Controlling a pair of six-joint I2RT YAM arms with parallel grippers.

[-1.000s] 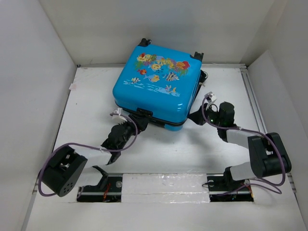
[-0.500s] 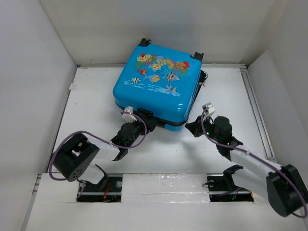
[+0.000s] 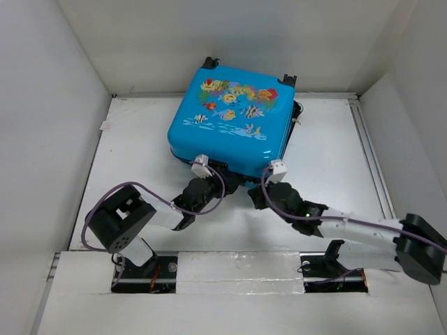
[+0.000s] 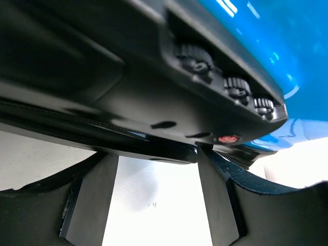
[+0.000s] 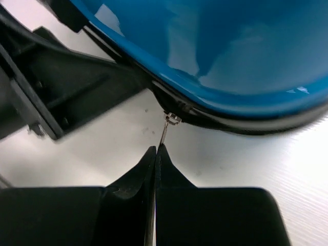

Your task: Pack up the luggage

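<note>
Luggage (image 3: 229, 125) lies flat and closed toward the back of the white table (image 3: 133, 146) in the top view. Its fish-print face is up and two black wheels (image 3: 211, 63) are at its far edge. Both arms reach to its near edge. The left gripper (image 3: 223, 180) meets the near-left part of the rim, and the right gripper (image 3: 254, 194) sits at the near-right part, just beside the left one. From this height I cannot tell how either pair of fingers stands.

Left wrist view: the fingers (image 4: 89, 200) are spread wide, with bare table between them and nothing held. Their tips stand right under the black combination lock (image 4: 205, 97) set in the blue shell. Three ribbed dials (image 4: 238, 84) and a small red button (image 4: 228, 139) show on it. Whether the tips actually touch the lock housing cannot be told.

Right wrist view: the fingers (image 5: 138, 174) are pressed together with no gap, and their tips pinch the lower end of a thin metal zipper pull (image 5: 165, 130). The pull hangs from the dark zipper line that runs along the seam of the blue shell, just above the table. The shell fills the upper part of this view. A black part of the left gripper lies at the left, near the pull but apart from it.
</note>
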